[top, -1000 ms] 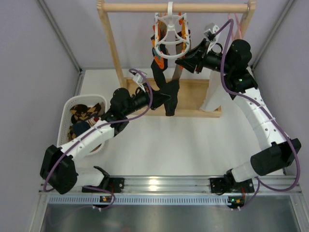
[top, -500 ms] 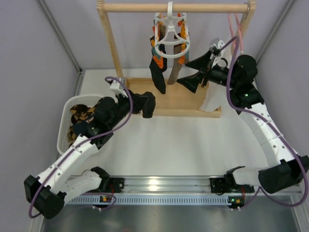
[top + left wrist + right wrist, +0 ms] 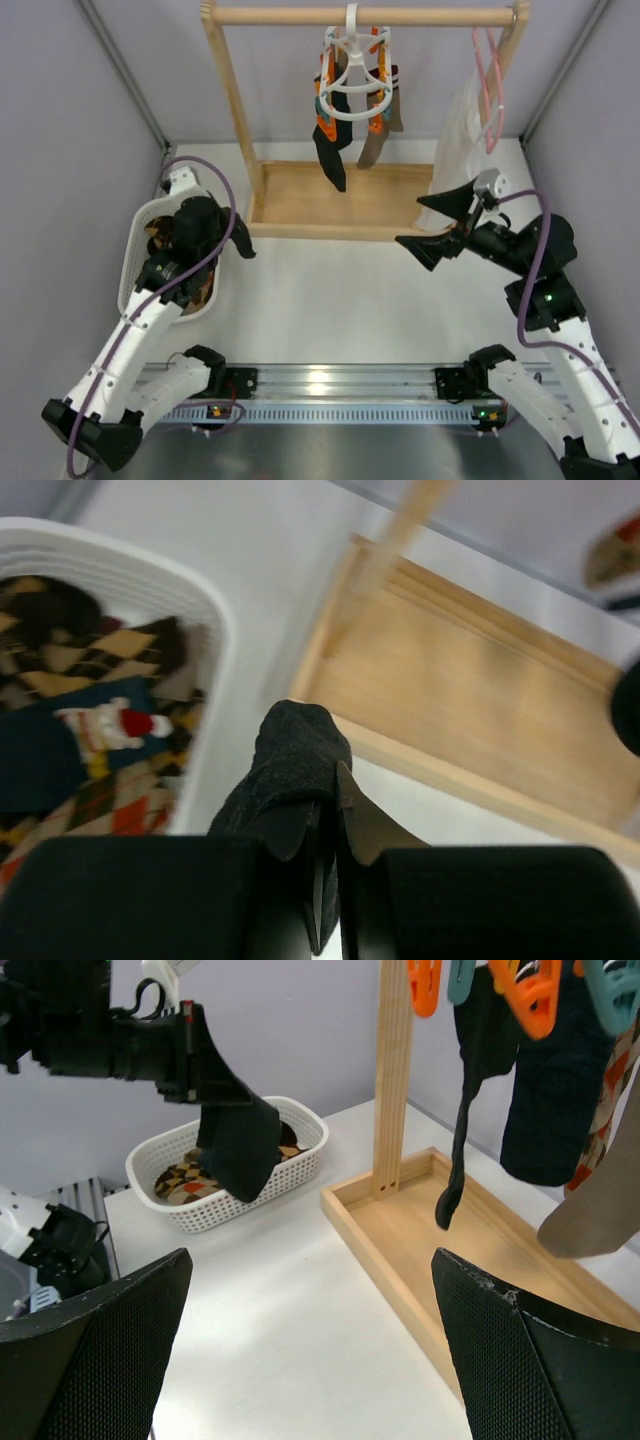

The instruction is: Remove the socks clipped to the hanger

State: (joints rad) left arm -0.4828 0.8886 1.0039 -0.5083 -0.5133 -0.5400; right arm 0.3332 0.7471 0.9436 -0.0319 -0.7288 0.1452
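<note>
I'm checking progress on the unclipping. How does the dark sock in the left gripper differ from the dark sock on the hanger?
The held sock is pinched in the shut left gripper, while the hanging sock is clipped to the hanger. The held sock is up in the air by the basket's rim, while the hanging sock dangles above the wooden tray. Both are plain and dark.

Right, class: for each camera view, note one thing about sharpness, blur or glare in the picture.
Top view: sharp, with a glare spot on the metal rail. Left wrist view: the wooden tray is smeared and soft, while the dark sock in the left pincer looks crisper. Right wrist view: the orange clothespins at the top are blurred; the basket is clear.
</note>
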